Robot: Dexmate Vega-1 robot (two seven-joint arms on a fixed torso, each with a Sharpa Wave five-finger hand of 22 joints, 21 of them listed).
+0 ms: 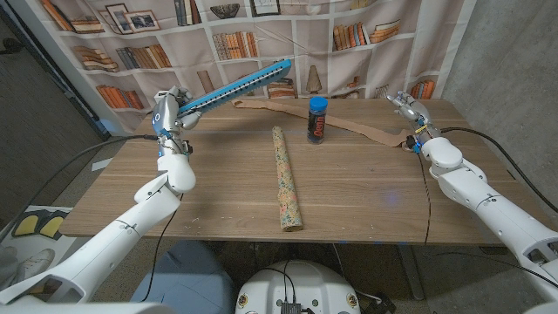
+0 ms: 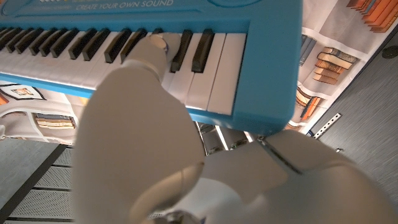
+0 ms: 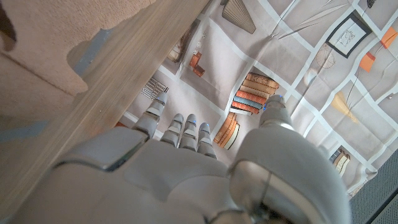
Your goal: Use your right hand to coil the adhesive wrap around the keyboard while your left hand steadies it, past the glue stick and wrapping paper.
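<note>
Left hand (image 1: pixel 167 113) grips the keyboard (image 1: pixel 235 85) aloft; right hand (image 1: pixel 408 112) holds nothing, fingers apart (I think). Next: grab the adhesive wrap (image 1: pixel 357 125) off the desk (image 1: pixel 366 192).

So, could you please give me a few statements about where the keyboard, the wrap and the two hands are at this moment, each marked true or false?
1. The left hand holds the blue keyboard raised off the table. True.
2. The roll of wrapping paper stands upright at the table's far edge. False: it lies flat near the middle, lengthwise toward the robot.
3. The tan adhesive wrap trails across the table behind the glue stick toward the right hand. True.
4. The glue stick lies on its side. False: it stands upright, blue cap on top.
5. The wrap is already coiled several times around the keyboard. False: no turns of wrap show on the keyboard.
</note>
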